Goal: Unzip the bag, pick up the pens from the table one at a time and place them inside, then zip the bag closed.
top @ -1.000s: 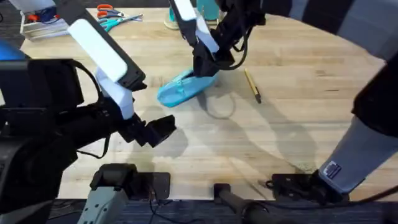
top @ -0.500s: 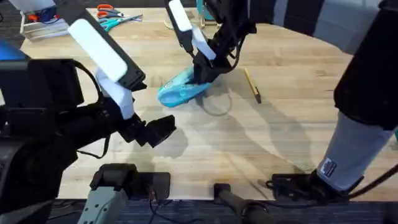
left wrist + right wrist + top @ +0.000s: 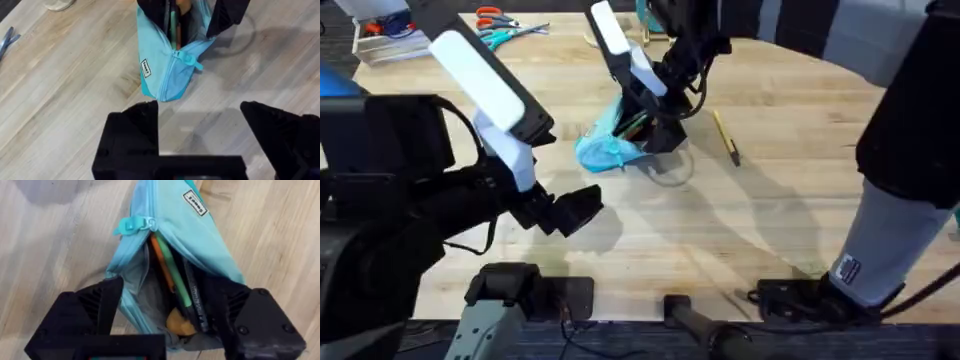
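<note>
The light-blue bag (image 3: 605, 145) lies on the table (image 3: 790, 200), its zipper open at the far end. In the right wrist view the bag (image 3: 200, 230) gapes, with orange, green and black pens (image 3: 172, 275) inside and the zipper pull (image 3: 131, 225) at the closed end. My right gripper (image 3: 650, 118) is open, its fingers (image 3: 85, 315) straddling the bag's mouth. One yellow pen (image 3: 725, 137) with a dark tip lies on the wood just right of the bag. My left gripper (image 3: 572, 210) hovers open in front of the bag (image 3: 167, 70), holding nothing.
Orange and teal scissors (image 3: 500, 28) and a white tray (image 3: 380, 42) sit at the table's far left corner. A thin curved shadow lies on the wood beside the bag. The right arm's large upper link (image 3: 905, 200) looms at the right.
The right gripper has lowered slightly over the bag and spread its fingers. The bag's far end has gaped open, showing the pens inside. The left arm has not moved.
</note>
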`<state>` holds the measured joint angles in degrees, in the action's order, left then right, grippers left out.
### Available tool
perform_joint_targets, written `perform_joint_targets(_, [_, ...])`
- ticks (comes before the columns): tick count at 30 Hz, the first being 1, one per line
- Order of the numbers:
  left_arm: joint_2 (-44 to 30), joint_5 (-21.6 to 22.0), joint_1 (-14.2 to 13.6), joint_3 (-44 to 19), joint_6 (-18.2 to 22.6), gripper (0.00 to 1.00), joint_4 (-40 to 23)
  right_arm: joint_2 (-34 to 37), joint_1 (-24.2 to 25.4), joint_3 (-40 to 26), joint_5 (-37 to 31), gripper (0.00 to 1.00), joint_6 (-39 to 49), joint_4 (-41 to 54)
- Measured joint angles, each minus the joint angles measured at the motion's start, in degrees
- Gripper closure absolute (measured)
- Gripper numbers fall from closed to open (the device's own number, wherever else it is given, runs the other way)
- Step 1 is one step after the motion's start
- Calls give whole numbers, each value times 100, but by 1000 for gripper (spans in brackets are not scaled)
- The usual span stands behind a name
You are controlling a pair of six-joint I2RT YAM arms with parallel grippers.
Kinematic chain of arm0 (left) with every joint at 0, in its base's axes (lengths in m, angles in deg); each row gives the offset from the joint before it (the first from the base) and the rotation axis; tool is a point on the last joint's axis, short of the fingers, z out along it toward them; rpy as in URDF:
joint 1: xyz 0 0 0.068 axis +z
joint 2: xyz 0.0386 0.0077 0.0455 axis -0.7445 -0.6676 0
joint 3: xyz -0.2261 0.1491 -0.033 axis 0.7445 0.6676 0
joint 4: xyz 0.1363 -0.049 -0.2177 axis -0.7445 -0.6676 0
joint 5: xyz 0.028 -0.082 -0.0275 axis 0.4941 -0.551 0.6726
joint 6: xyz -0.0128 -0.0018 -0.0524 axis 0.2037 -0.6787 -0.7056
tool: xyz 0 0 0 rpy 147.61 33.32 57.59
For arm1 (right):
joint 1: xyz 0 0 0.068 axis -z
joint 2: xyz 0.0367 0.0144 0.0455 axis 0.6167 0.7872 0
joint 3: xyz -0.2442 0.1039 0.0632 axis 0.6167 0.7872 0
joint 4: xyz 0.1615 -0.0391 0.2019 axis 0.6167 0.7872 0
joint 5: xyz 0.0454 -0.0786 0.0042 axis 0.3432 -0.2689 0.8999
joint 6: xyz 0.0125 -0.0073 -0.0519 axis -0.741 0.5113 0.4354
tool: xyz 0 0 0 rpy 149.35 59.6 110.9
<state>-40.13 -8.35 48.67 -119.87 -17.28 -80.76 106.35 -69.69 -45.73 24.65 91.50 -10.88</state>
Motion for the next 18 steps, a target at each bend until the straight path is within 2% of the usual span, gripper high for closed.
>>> perform_joint_targets(18, [0, 0, 0, 0, 0, 7, 0, 0, 2, -24, -15, 4, -177, 19])
